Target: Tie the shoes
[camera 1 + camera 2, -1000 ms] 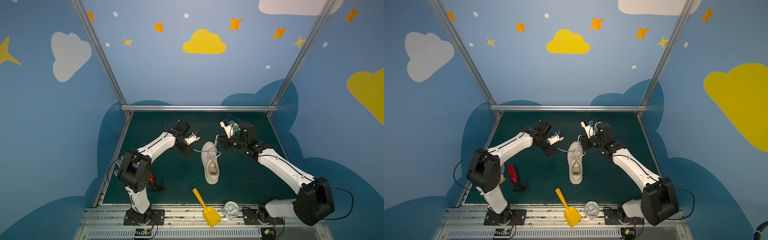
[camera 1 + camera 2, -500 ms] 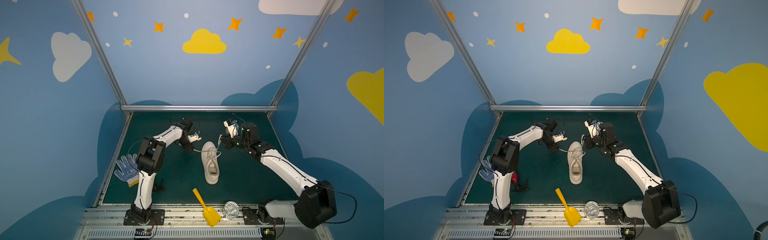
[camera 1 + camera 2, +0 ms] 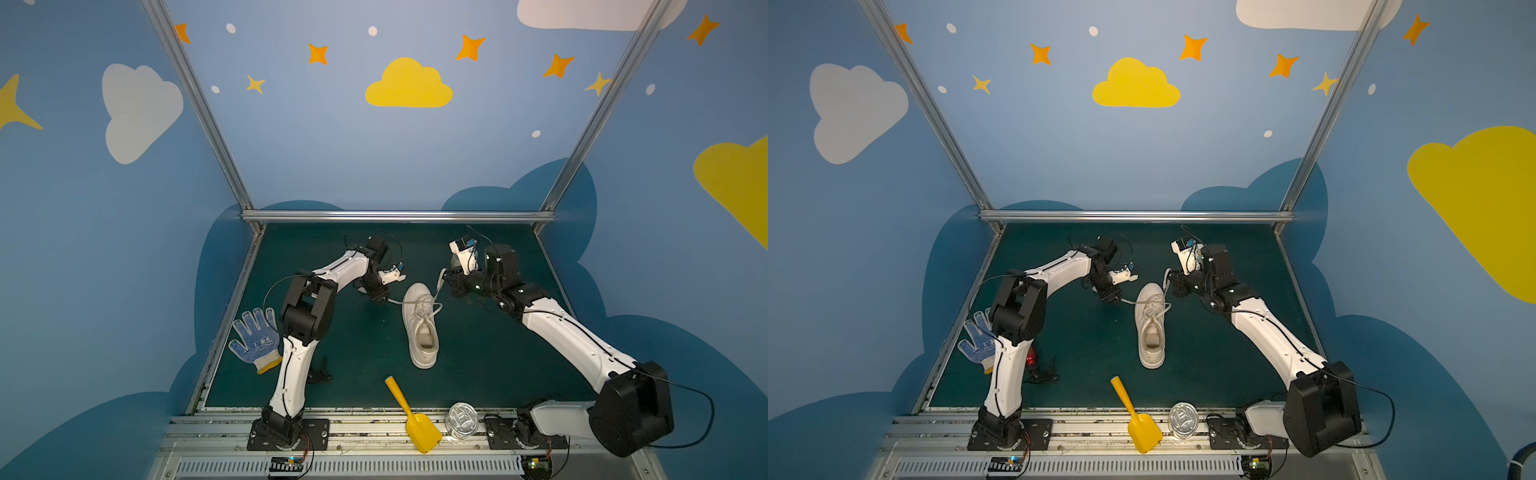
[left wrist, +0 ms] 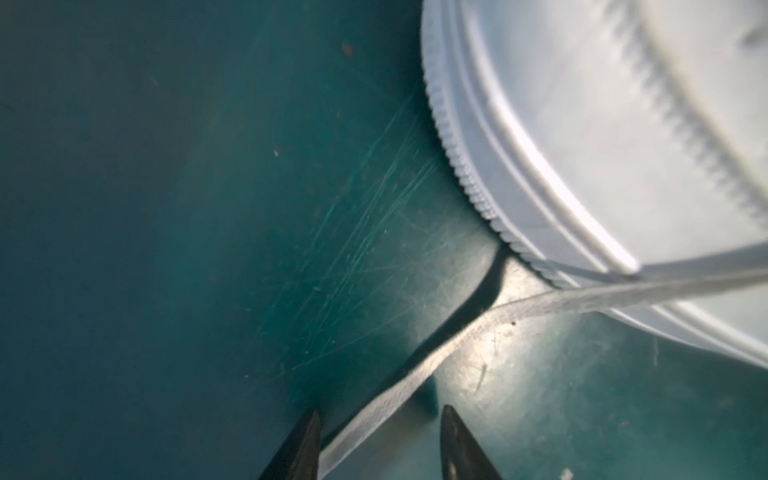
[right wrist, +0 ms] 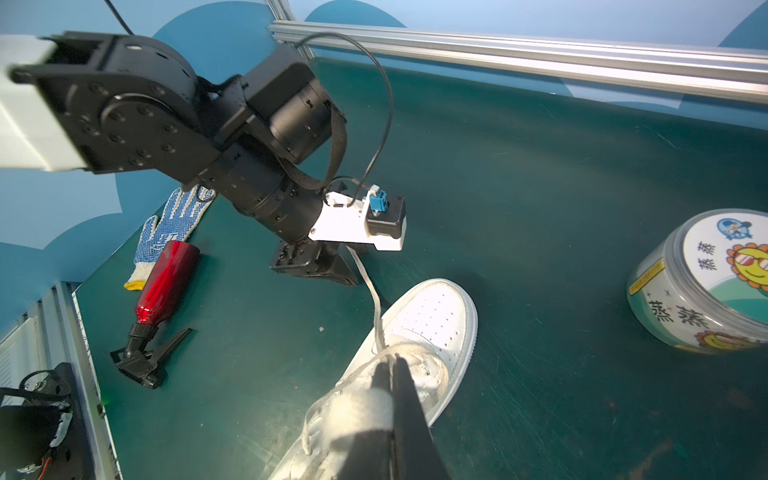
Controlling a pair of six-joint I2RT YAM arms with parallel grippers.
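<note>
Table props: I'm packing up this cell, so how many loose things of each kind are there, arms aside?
sneaker: 1
work glove: 1
red spray bottle: 1
yellow scoop: 1
round containers: 2 (front-rail tin; labelled jar, shown clearly only in the right wrist view)
Total: 6

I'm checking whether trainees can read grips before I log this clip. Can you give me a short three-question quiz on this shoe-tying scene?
1. Short answer: which way does the toe of the sneaker point?
2. True or false: the left pincer is clamped tight on the lace.
3. Pick one: the right pincer is A) shut on a lace end, B) open above the sneaker, C) shut on nothing.
Key:
1. Toward the back rail.
2. False: its fingertips stand apart, with the lace running between them.
3. A.
</note>
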